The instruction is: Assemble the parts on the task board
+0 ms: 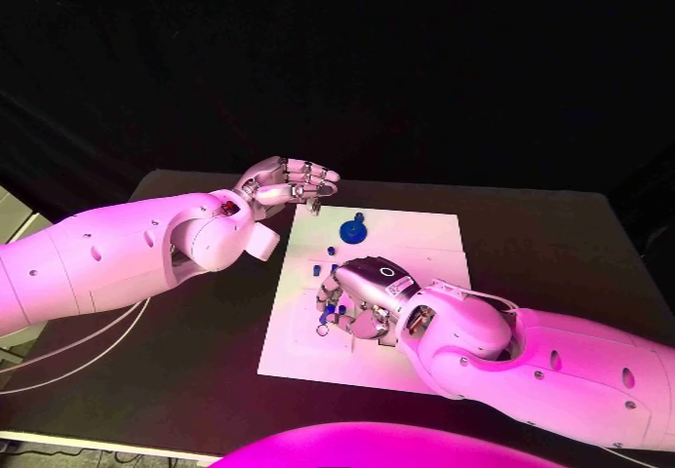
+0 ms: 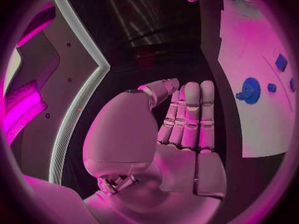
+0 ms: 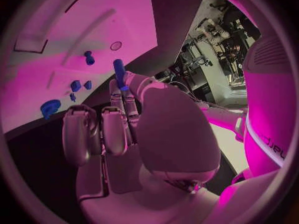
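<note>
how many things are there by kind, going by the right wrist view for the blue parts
blue round disc: 1
blue rod, pinched in the right hand: 1
blue peg on the board: 1
small blue pieces: 3
white task board: 1
hands, counting the left hand: 2
total: 9

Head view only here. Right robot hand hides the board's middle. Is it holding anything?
Observer: Yes, right wrist view shows the right robot hand pinching a slim blue cylindrical peg at its fingertips.
Operator: Left robot hand carrying anything?
Observer: No, left wrist view shows the left robot hand with fingers straight, palm bare.
Operator: Target near the peg?
Observer: A small circle outlined on the flat white task board lies past its tip.
</note>
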Controlling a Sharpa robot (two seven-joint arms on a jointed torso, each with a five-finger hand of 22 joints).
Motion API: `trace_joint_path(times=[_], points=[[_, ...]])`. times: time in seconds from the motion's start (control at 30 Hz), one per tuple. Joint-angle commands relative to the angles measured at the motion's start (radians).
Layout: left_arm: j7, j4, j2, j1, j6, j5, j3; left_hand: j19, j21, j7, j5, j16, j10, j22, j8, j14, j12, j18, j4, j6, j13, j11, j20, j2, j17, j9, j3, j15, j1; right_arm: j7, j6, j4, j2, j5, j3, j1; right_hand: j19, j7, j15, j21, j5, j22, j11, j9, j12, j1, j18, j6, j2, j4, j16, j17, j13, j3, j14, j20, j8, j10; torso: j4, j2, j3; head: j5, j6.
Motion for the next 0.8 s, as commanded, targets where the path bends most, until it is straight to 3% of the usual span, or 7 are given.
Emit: trace_joint_path(times=[0.03,0.33,0.8], points=[[0.013,0.004,0.001,0.001,0.010,-0.003,0.001,0.002,-0.006,0.008,0.005,0.006,-0.007,-0.001,-0.004,-0.004,0.005,0.017,-0.003,-0.009,-0.001,-0.002,0.006,0.005,0.001,-0.001,0.003,0.001,-0.006,0.026,-0.002,-0.017,0.014,-0.007,-0.002,-0.009,0.063,0.002,-0.006,-0.001,0.007,0.197,-0.073,0.001,0.001,0.001,-0.012,0.002,0.008,-0.042,0.000,0.000,0.048,0.038,0.031,-0.007,0.007,0.083,-0.0021,0.000,0.0012,0.005,-0.003],[0.011,0.005,0.001,0.001,0.011,-0.003,0.001,0.003,-0.005,0.008,0.005,0.008,-0.008,-0.001,-0.002,-0.003,0.010,0.017,-0.004,-0.009,-0.001,-0.002,0.007,0.006,0.002,0.000,0.004,0.001,-0.006,0.027,0.008,-0.063,0.037,-0.006,-0.009,-0.026,0.063,0.002,-0.006,-0.003,0.008,0.197,-0.073,0.001,0.001,0.000,-0.011,0.002,0.008,-0.043,-0.001,-0.002,0.049,0.039,0.030,-0.007,0.007,0.083,-0.0016,0.000,0.0021,0.009,-0.009],[0.008,0.005,0.000,0.001,0.015,-0.003,0.001,0.003,-0.005,0.008,0.005,0.008,-0.008,-0.001,-0.002,-0.003,0.010,0.017,-0.004,-0.009,-0.001,-0.002,0.007,0.006,0.002,0.000,0.004,0.001,-0.006,0.029,0.016,-0.077,0.048,-0.005,-0.011,-0.038,0.063,0.002,-0.006,-0.002,0.009,0.197,-0.073,0.002,0.000,-0.002,-0.012,0.001,0.008,-0.045,-0.001,-0.002,0.050,0.041,0.030,-0.007,0.007,0.082,-0.0016,-0.001,0.0016,0.013,-0.015]])
